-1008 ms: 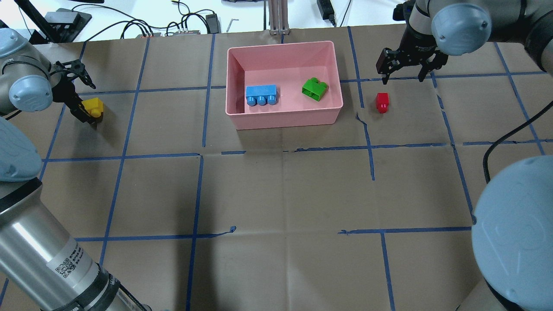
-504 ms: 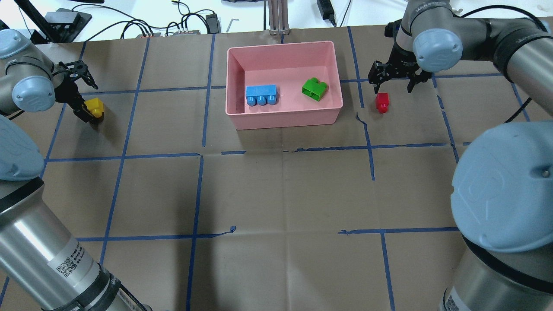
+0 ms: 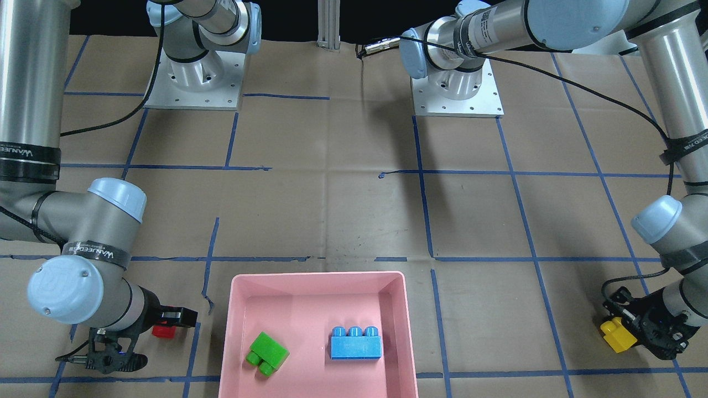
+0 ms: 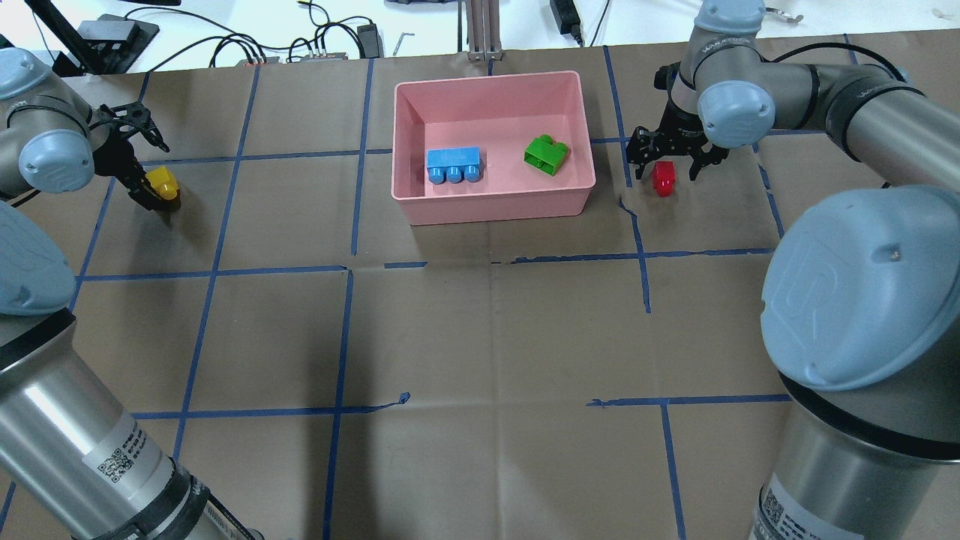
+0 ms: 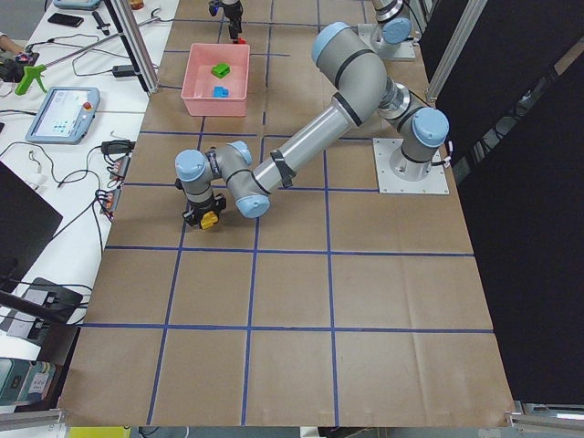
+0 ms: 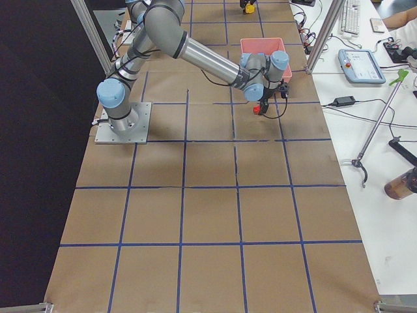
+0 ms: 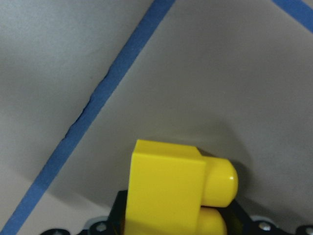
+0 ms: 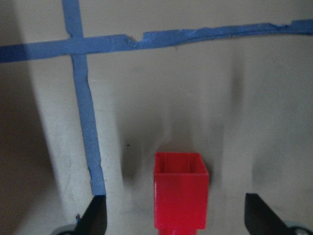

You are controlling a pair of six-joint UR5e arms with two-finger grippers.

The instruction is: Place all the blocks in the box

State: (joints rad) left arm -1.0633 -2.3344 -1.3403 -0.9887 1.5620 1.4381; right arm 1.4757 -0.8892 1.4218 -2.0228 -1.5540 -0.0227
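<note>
Brown paper table cover, blue tape grid torn in places, black cables and power brick at far edge, aluminium post, touchscreen pendant and keyboard on white side bench.

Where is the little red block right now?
In the overhead view, the red block sits on the table right of the pink box, between the open fingers of the right gripper.
</note>
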